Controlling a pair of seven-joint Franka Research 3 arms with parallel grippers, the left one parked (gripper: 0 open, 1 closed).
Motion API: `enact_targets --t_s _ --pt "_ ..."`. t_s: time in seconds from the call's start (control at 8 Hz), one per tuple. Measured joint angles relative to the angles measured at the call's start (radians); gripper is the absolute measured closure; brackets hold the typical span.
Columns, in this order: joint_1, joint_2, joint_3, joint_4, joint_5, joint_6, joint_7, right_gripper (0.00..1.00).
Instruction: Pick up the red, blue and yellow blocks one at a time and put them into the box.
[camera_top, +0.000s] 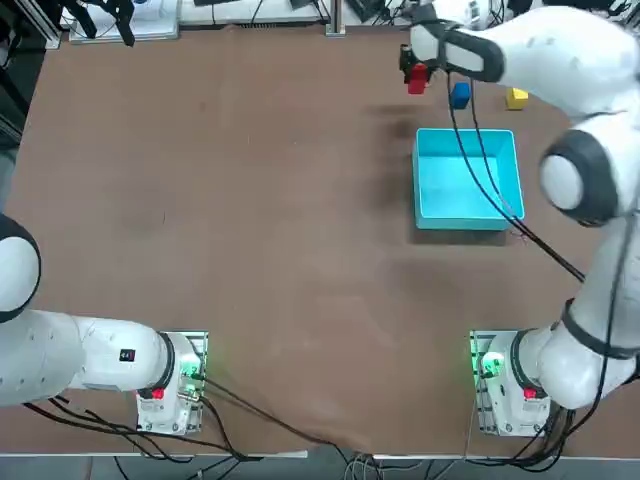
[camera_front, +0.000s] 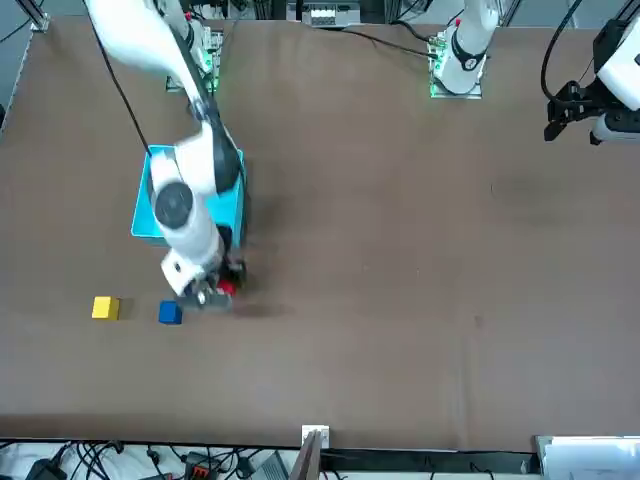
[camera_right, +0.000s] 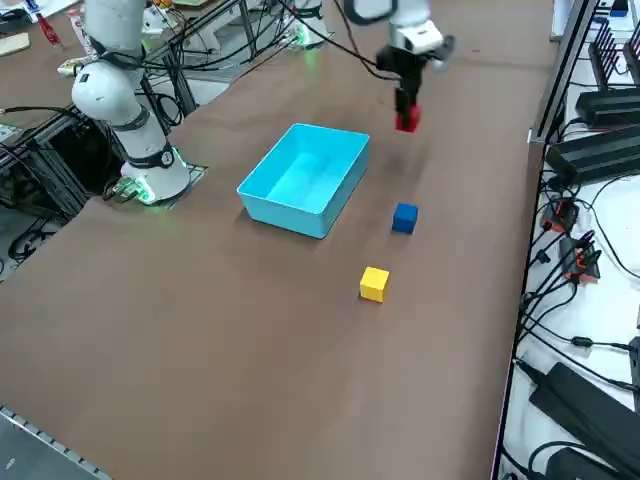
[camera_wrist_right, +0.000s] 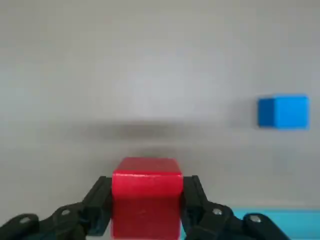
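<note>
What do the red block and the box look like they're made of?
Red block, held in the right gripper: probably painted wood or plastic, with flat matte faces and crisp edges. Box: likely thin plastic or card, with smooth, uniform cyan walls.

Robot lab: cable-strewn table (camera_top: 250, 250) edges

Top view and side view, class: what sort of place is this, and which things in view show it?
Probably a robotics lab bench: a brown table with two bolted-down arms, cables and equipment round its edges, and test props, a cyan box and coloured blocks, the red block in the right end effector.
</note>
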Motion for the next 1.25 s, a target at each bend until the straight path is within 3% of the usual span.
enact_targets --t_s 0.38,0.62,0.88,1.25 --pt "-0.001 -0.306 -0.001 -0.411 0.001 0.061 0.024 0.30" --pt "-0.001 -0.424 -0.002 -0.629 0.001 0.178 0.048 0.30" --pt "0.002 -0.446 0.000 -0.758 0.001 0.306 0.074 0.30" --pt "0.004 -0.400 0.000 -0.870 0.001 0.488 0.077 0.30"
